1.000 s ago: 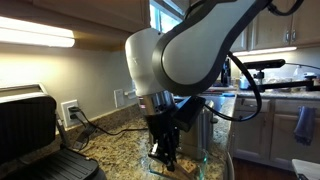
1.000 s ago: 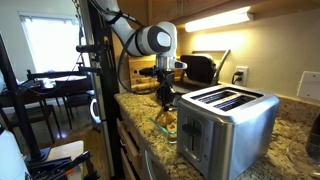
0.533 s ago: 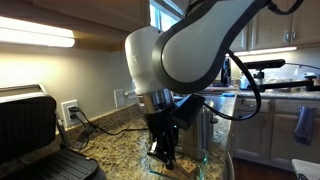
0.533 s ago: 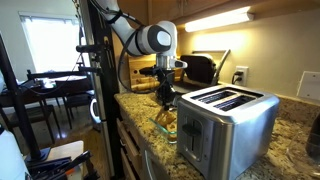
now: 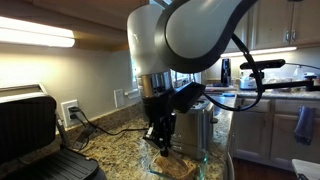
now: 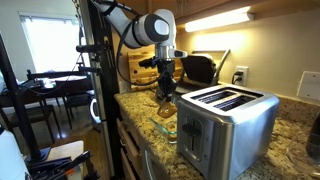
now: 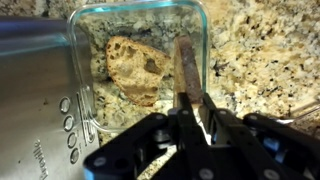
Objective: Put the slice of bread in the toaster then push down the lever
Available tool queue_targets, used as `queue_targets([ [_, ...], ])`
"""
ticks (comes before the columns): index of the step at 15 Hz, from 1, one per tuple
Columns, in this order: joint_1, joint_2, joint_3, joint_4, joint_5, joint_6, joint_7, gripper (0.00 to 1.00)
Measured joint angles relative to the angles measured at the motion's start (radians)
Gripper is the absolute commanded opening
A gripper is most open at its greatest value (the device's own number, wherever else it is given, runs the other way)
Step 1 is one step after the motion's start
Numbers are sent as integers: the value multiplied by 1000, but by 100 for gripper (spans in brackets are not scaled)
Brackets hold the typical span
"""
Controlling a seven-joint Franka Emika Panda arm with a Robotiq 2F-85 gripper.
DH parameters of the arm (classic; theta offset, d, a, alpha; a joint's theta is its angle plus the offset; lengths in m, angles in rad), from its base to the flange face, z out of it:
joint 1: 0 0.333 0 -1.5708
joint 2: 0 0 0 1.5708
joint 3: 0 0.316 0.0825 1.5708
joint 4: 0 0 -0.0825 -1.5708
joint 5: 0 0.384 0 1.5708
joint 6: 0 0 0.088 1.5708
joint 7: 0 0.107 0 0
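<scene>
Lifted the arm [image 5: 190,40] only a little higher than a moment ago: above the counter then, as now. Just beside the pincer, the toaster [image 6: 230,125], with slots open and not yet reached. Directly under the pincer, a glass dish [image 7: 204,60], and inside it another piece of bread [image 7: 135,70] lying flat. Pincer [image 7: 192,105] pressed together on the slice [image 7: 183,65], held on edge, reaching down past the tips, apart from the dish. Means, probably, pick-up finished. Still to do: carry sideways over a slot, lower in, let go, then push the lever.
</scene>
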Motion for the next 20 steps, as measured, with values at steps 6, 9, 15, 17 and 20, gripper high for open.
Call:
queue_targets([
  [6,0,-52,2,-21,7,0,-1,5],
  [9,0,-83,2,-35,15,0,-3,5],
  [15,0,-165,2,-64,46,0,-23,5],
  [17,-1,-188,2,-72,51,0,-25,5],
  [20,-2,-207,1,-74,53,1,-28,5],
])
